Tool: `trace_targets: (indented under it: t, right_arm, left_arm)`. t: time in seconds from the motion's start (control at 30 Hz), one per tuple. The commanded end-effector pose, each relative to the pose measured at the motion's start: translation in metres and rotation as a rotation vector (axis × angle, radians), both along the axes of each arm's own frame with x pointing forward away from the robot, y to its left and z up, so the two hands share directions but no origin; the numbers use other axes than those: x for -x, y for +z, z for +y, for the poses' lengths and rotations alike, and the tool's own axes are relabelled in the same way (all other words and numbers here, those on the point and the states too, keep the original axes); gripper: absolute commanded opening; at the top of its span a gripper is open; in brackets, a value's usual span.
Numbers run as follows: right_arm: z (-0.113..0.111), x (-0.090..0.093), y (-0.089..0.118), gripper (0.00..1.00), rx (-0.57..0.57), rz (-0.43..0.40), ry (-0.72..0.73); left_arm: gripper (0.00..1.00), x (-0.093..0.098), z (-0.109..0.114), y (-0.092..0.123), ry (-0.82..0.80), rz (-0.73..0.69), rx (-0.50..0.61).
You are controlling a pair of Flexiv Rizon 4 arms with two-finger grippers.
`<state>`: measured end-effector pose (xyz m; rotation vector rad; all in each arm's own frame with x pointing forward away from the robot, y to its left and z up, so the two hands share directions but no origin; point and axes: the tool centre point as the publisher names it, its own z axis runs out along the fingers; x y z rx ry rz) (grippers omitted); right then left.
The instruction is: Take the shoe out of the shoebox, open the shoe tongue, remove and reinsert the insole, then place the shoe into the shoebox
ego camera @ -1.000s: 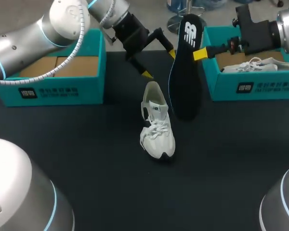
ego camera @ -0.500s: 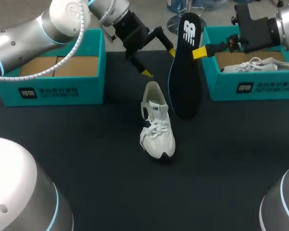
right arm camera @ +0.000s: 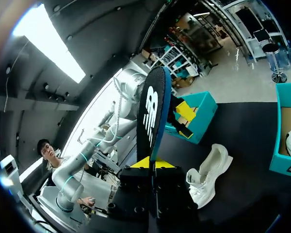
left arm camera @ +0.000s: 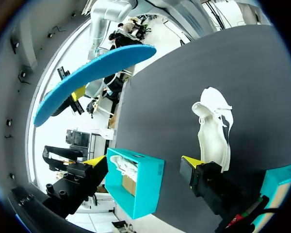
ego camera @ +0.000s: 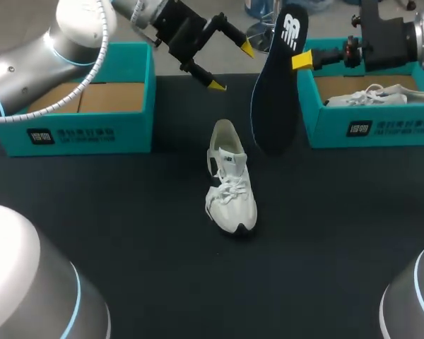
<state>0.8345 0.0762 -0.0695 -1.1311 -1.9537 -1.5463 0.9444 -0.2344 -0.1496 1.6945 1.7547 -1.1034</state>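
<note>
Worktop: black worktop from edge to edge, with a teal box at each far corner and one shoe out in the open.
Shoe: white sneaker right in the middle of the worktop, upright on its sole. Its toe points to the near edge and its heel to the far edge. The laces are loose, the collar gapes wide, and no hand touches it.
Insole: and there it is, out of the shoe! The dark insole hangs on edge between the sneaker and the right box, white logo at its upper end, bright blue on its underside in the left wrist view. Its lower end hangs in the air, well above the worktop and the sneaker.
Right hand: right hand is up over the far edge beside the right box, both yellow tips pinching the insole near its logo end.
Left hand: left hand hovers above the far edge, just off the left box, fingers spread wide with nothing between them.
Left shoebox: teal shoebox at the far left corner, showing a bare cardboard floor.
Right shoebox: second teal shoebox at the far right corner, with another white sneaker lying inside.
</note>
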Motion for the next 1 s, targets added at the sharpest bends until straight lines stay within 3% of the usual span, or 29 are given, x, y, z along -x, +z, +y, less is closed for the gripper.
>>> trace_targets:
  t: [0.03,0.33,0.47,0.8,1.0]
  right_arm:
    - [-0.004,-0.033,-0.002,0.00,-0.015,0.088,0.040]
    - [-0.019,-0.073,0.001,0.00,0.023,0.309,0.084]
    - [-0.022,-0.087,0.004,0.00,0.032,0.367,0.087]
    - [-0.021,-0.105,-0.004,0.00,0.100,0.548,0.168]
    - [-0.020,-0.115,-0.007,0.00,0.109,0.576,0.165]
  left_arm:
    - [1.00,0.004,0.009,0.004,-0.006,-0.019,0.079]
    - [1.00,0.006,0.005,0.018,0.014,-0.082,0.235]
    - [1.00,0.006,0.000,0.021,0.043,-0.111,0.276]
    - [1.00,0.004,-0.016,0.026,0.146,-0.228,0.368]
    - [1.00,0.007,-0.021,0.027,0.184,-0.250,0.427]
